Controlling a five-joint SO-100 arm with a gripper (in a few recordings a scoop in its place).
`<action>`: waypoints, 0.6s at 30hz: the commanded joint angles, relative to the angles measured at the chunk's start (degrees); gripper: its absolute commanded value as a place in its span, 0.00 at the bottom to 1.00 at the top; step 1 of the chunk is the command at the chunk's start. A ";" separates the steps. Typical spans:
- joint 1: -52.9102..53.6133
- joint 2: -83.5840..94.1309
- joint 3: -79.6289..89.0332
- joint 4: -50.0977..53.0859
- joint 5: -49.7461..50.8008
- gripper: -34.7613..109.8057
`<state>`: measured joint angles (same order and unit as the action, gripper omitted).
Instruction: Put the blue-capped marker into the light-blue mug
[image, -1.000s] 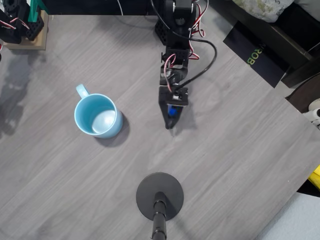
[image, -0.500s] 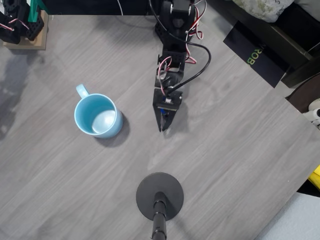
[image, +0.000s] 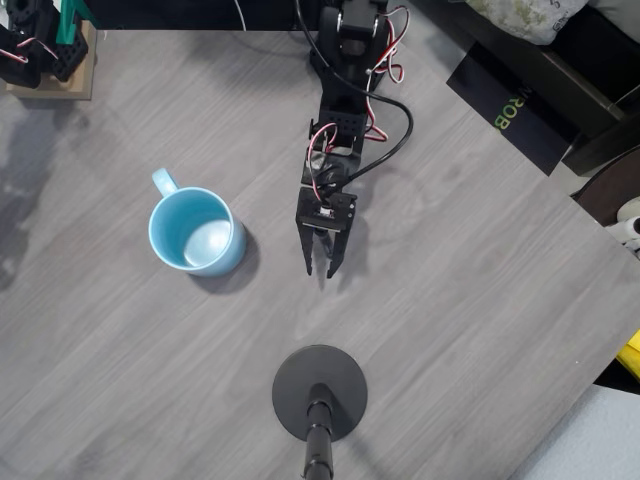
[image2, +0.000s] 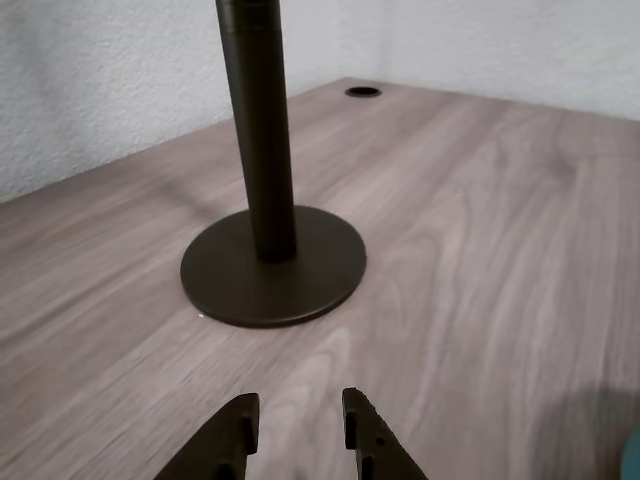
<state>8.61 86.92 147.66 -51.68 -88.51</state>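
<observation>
The light-blue mug (image: 195, 231) stands upright at the table's left in the overhead view, handle toward the upper left, with nothing inside it. My gripper (image: 320, 267) hangs to the right of the mug, about a mug's width away, pointing toward the bottom of the picture. Its fingers stand slightly apart. In the wrist view my gripper (image2: 298, 420) shows bare wood through the gap and nothing held. The blue-capped marker is hidden or out of view.
A black round stand base (image: 320, 392) with an upright pole (image2: 258, 120) sits ahead of the gripper. A wooden block with black parts (image: 45, 55) is at the top left corner. The table's right edge (image: 590, 235) runs diagonally.
The gripper has swung left toward the mug. Its fingers have parted. The blue patch seen between them earlier no longer shows.
</observation>
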 joint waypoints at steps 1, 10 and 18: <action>-0.35 -0.62 -3.16 0.09 0.44 0.34; -1.76 -2.02 -5.19 -0.18 0.97 0.35; -2.37 -2.20 -5.62 0.00 0.97 0.35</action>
<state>6.06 84.46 143.88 -51.68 -88.15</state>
